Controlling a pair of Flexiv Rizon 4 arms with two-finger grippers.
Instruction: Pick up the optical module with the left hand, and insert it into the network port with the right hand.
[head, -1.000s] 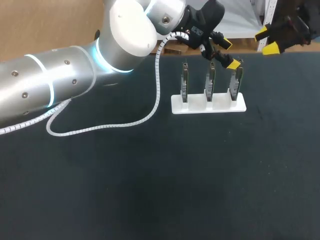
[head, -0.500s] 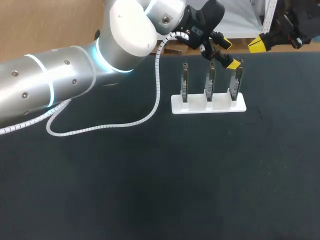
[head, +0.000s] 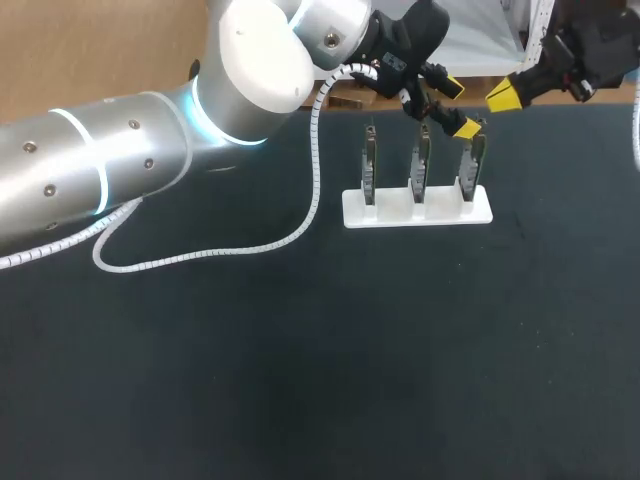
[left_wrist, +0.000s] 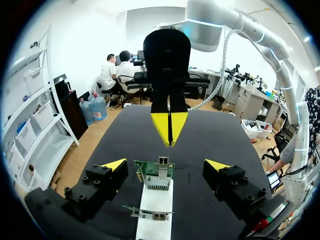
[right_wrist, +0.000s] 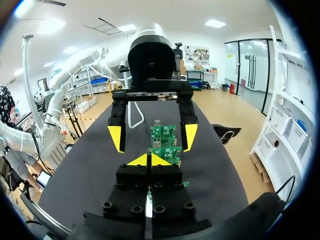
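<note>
Two arms meet over the far part of the black table (head: 300, 380). From the left comes the silver left arm (head: 120, 160), with a white spiral cable (head: 200, 255) looping down from it onto the table. Right of the cable's loop a white holder (head: 418, 210) lies flat, and three green boards stand upright in it in a row: the left board (head: 369, 165), the middle board (head: 420, 165) and the right board (head: 471, 165).

The left end effector (head: 458, 108) hangs at the top of the right board with its fingers spread wide. In the left wrist view this board stands between the two yellow fingertips (left_wrist: 114, 164) with a gap on each side, so nothing is gripped. A small metal piece (left_wrist: 162, 161) sits at the board's top edge (whether it is the optical module or the port, I cannot tell).

Farther right, just beyond the holder's end, the right end effector (head: 503, 95) hangs above the table's far edge, pointing back at the row. Its yellow tips are pressed together (nothing shows between them), apart from the boards.
</note>
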